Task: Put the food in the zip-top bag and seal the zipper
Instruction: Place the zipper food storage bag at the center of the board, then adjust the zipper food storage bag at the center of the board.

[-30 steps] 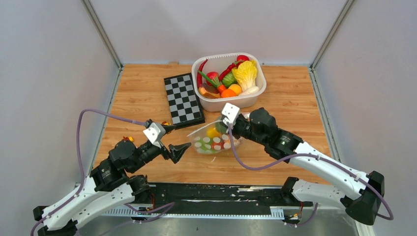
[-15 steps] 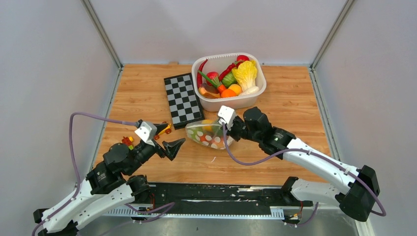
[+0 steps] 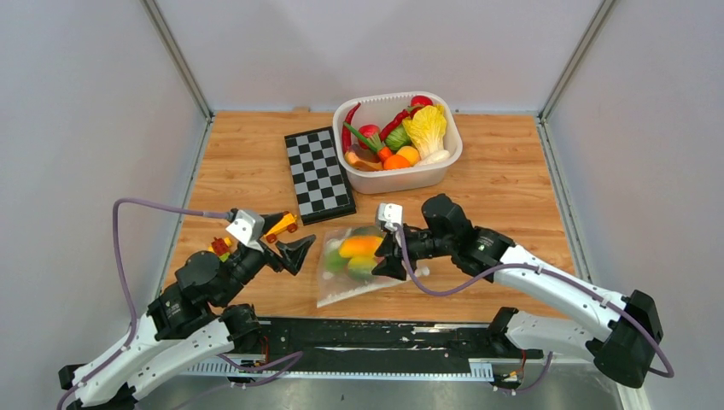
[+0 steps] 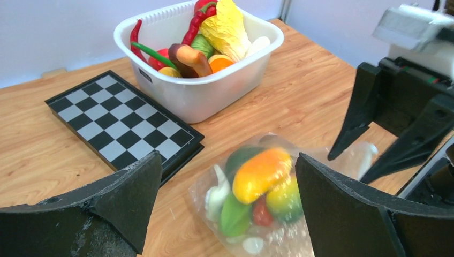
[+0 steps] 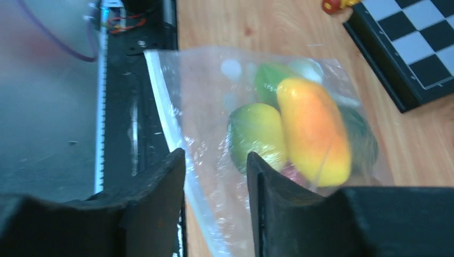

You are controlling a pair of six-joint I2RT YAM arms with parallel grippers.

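Several food pieces [image 3: 360, 246] lie in the zip-top bag [image 3: 350, 289], flat with its zipper [image 5: 165, 113] nearside, likely for sealing; left gripper [image 4: 229, 159] gapes wide, right gripper [image 5: 215, 156] stands parted, gripping nothing

zip-top bag [image 3: 337, 290]: one
food [image 3: 360, 246]: several pieces, count unclear
white tub [image 3: 401, 179]: one
chessboard [image 3: 318, 173]: one
toy brick cars [image 3: 282, 226]: two

You have bright, even overhead light on the worktop [image 3: 512, 171], with only soft shadows. In your wrist views the zip-top bag [image 5: 203, 91] is smeared with blur, and the right wrist's left edge is hazy.
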